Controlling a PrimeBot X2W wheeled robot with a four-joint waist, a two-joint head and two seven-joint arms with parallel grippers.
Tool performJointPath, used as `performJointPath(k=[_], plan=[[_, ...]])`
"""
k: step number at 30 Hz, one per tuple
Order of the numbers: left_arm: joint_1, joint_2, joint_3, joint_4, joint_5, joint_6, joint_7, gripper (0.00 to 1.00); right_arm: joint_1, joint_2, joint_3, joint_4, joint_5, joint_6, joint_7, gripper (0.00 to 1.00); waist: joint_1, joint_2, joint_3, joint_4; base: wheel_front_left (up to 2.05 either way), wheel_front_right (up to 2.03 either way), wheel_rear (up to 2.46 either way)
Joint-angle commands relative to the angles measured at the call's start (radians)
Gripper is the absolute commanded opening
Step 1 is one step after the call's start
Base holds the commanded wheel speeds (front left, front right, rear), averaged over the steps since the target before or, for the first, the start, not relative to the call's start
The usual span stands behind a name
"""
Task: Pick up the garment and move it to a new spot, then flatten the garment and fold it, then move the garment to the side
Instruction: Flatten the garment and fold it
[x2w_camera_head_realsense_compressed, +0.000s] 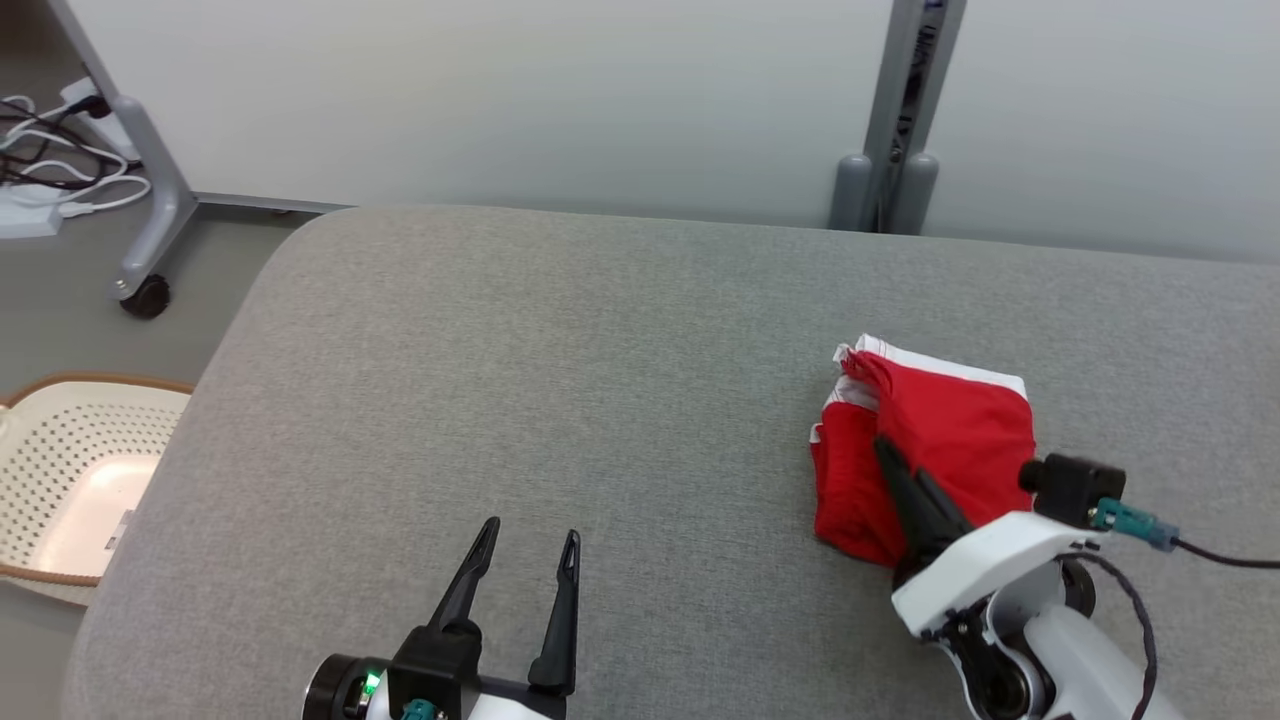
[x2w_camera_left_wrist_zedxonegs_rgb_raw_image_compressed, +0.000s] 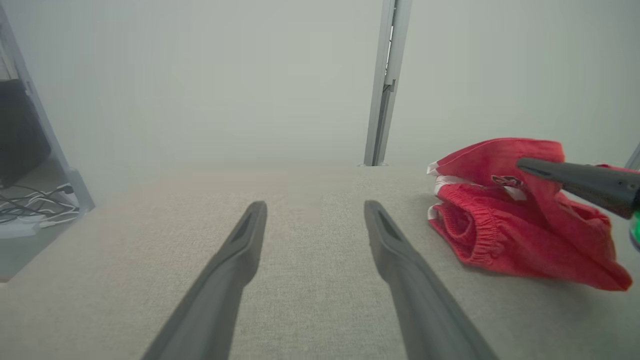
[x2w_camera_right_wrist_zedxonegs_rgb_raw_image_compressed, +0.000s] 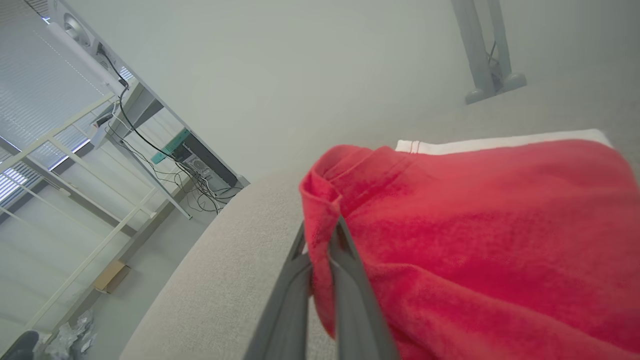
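The garment (x2w_camera_head_realsense_compressed: 940, 440) is red with white trim, folded into a compact bundle on the right part of the grey table (x2w_camera_head_realsense_compressed: 560, 380). My right gripper (x2w_camera_head_realsense_compressed: 885, 450) is shut on a fold of the garment (x2w_camera_right_wrist_zedxonegs_rgb_raw_image_compressed: 450, 240), its fingers (x2w_camera_right_wrist_zedxonegs_rgb_raw_image_compressed: 345, 280) pinching the red cloth at the left edge of the bundle. In the left wrist view the garment (x2w_camera_left_wrist_zedxonegs_rgb_raw_image_compressed: 505, 230) lies to the right, with the right gripper's dark finger (x2w_camera_left_wrist_zedxonegs_rgb_raw_image_compressed: 575, 180) across its top. My left gripper (x2w_camera_head_realsense_compressed: 530, 535) stands open near the table's front edge, with nothing between its fingers (x2w_camera_left_wrist_zedxonegs_rgb_raw_image_compressed: 240, 250).
A perforated cream basket (x2w_camera_head_realsense_compressed: 70, 480) sits on the floor left of the table. A grey wheeled stand leg (x2w_camera_head_realsense_compressed: 150, 200) and loose cables (x2w_camera_head_realsense_compressed: 50, 150) are at the far left. A grey post (x2w_camera_head_realsense_compressed: 900, 130) rises behind the table's far edge.
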Motion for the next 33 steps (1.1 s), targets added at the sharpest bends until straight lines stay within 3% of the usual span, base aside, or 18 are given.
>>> performJointPath(k=[1,4,5,6,12,19,27,33], plan=[[0.008,0.004,0.005,0.001,0.002,0.004,-0.004,1.00,0.019,-0.003,-0.001,-0.006,-0.010,0.000,0.006,0.00,0.0000,0.0000,-0.006,0.011,0.00,0.00,0.00],[0.019,0.004,0.009,0.003,0.003,0.003,-0.004,1.00,0.057,0.007,-0.009,-0.020,-0.023,0.000,0.020,0.00,0.0000,0.0000,-0.014,0.024,0.00,0.00,0.00],[0.022,0.004,0.009,0.004,0.002,0.002,-0.004,1.00,0.070,0.011,-0.015,-0.022,-0.024,0.000,0.025,0.27,0.0000,0.0000,-0.016,0.027,0.00,0.00,0.00],[0.024,0.004,0.009,0.005,0.001,0.002,-0.004,1.00,0.083,0.017,-0.021,-0.028,-0.023,0.000,0.030,0.97,0.0000,0.0000,-0.019,0.030,0.00,0.00,0.00],[0.027,0.003,0.007,0.006,-0.004,0.007,-0.004,1.00,0.140,0.046,-0.021,-0.086,-0.009,0.000,0.060,1.00,0.0000,0.0000,-0.032,0.032,0.00,0.00,0.00],[0.040,0.004,0.024,0.000,-0.001,0.013,-0.004,1.00,0.162,0.037,-0.052,-0.156,-0.049,0.000,0.043,1.00,0.0000,0.0000,-0.050,-0.010,0.00,0.00,0.00],[0.003,0.004,0.058,-0.012,-0.016,0.021,-0.004,1.00,0.123,0.010,-0.122,-0.155,-0.176,0.000,-0.031,1.00,0.0000,0.0000,-0.048,-0.115,0.00,0.00,0.00],[-0.010,0.004,0.087,-0.011,-0.032,0.023,-0.004,1.00,0.102,-0.020,-0.180,-0.136,-0.357,0.000,-0.077,1.00,0.0000,0.0000,-0.040,-0.186,0.00,0.00,0.00]])
